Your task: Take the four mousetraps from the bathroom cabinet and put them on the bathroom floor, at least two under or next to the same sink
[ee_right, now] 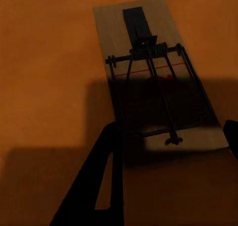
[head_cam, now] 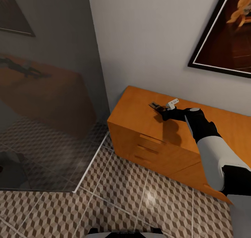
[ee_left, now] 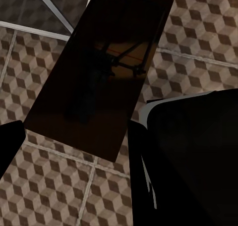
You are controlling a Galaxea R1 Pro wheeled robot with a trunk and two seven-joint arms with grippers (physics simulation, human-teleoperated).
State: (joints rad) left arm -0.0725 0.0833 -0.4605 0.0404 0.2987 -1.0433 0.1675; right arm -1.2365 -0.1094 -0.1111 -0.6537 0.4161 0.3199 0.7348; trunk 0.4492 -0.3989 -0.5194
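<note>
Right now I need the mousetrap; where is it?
The mousetrap lies on the cabinet top, just ahead of the right gripper.

1 mousetrap (ee_right: 156, 77) lies flat on the orange-wood cabinet (ee_right: 44, 77) top. Its dark wire spring and bar cross the pale board. The right gripper (ee_right: 171, 151) hangs at the board's near end, jaws apart, 1 finger (ee_right: 99, 186) beside its edge, shadowing it.

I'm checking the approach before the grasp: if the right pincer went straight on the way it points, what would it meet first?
Most likely the mousetrap lying flat on the cabinet top: the right pincer points at it, one finger beside the board's near end. Depth is unclear, so it may already touch.
</note>
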